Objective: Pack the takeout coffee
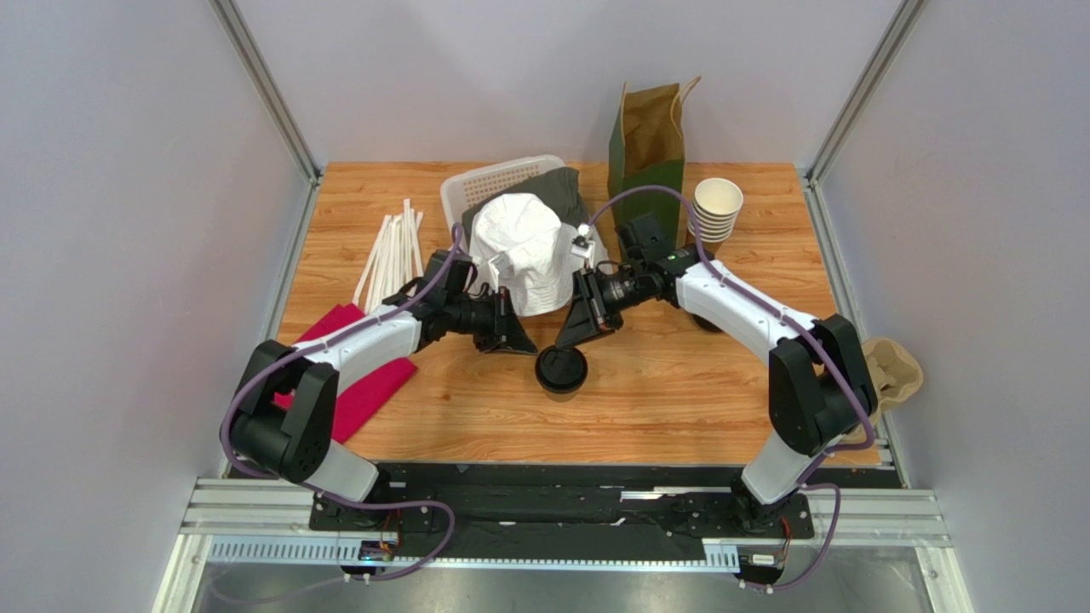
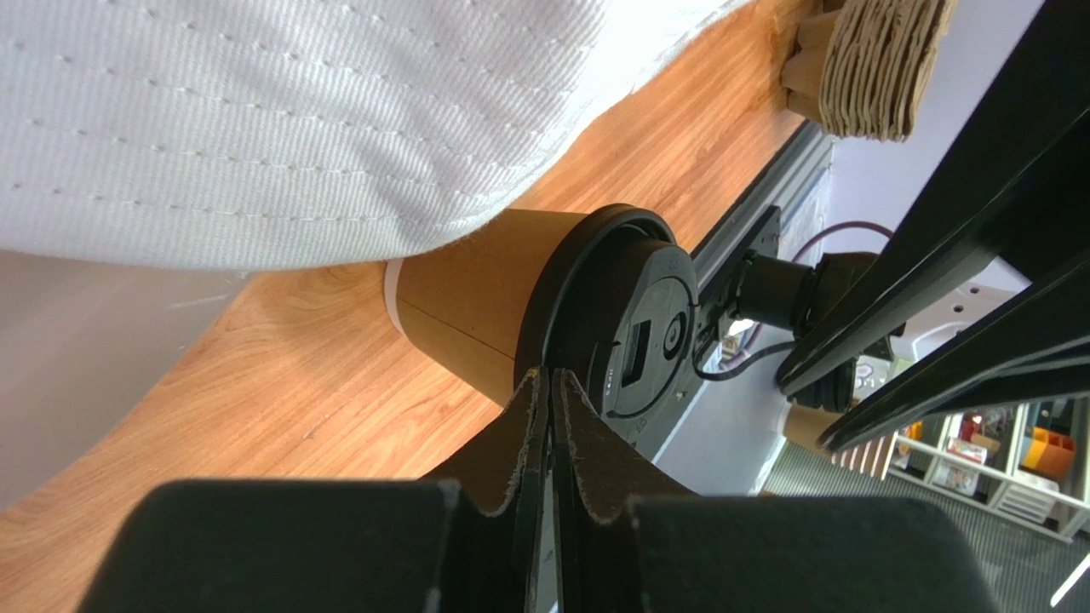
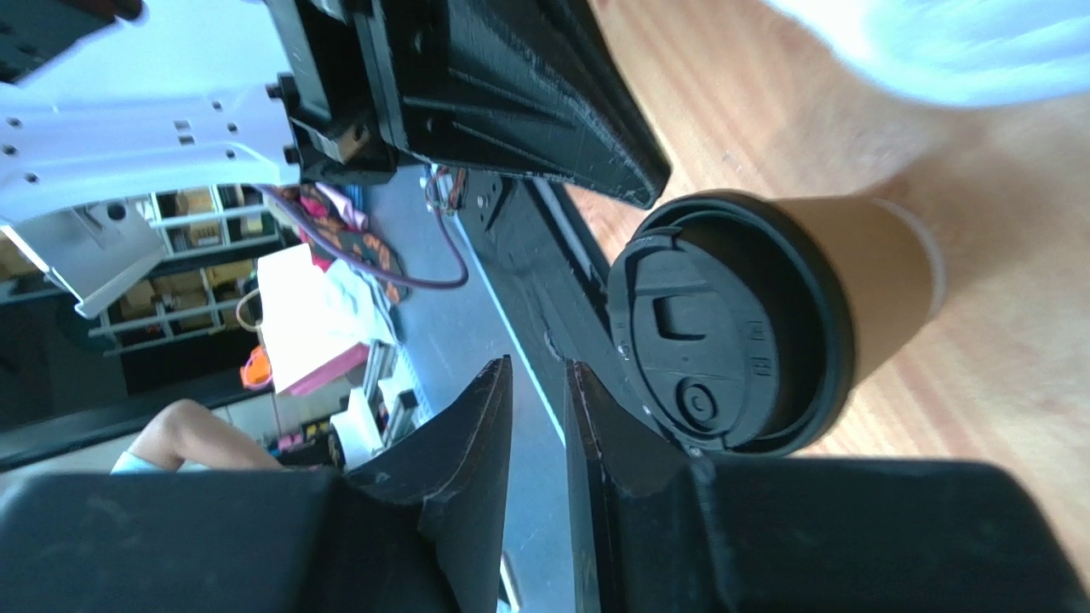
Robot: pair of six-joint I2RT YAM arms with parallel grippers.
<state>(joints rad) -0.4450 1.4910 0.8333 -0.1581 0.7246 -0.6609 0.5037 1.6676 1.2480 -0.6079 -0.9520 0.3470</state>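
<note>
The takeout coffee (image 1: pixel 560 369), a kraft-brown cup with a black lid, stands upright on the wooden table (image 1: pixel 678 396) between my two grippers. My left gripper (image 1: pixel 522 341) is shut and empty just left of it. In the left wrist view its closed tips (image 2: pixel 550 379) are close to the lid's rim (image 2: pixel 633 332), above the brown cup wall (image 2: pixel 467 300). My right gripper (image 1: pixel 571 337) is just behind and right of the cup. In the right wrist view it (image 3: pixel 537 368) is slightly open and empty, beside the lid (image 3: pixel 717 326).
A white cloth bundle (image 1: pixel 525 253) lies against a white basket (image 1: pixel 505 179) right behind both grippers. A green paper bag (image 1: pixel 649 141) and a stack of lidless cups (image 1: pixel 717 211) stand at the back right. White straws (image 1: pixel 390 249) and red napkins (image 1: pixel 352 377) lie left; a cardboard cup carrier (image 1: pixel 892 370) lies at the right edge.
</note>
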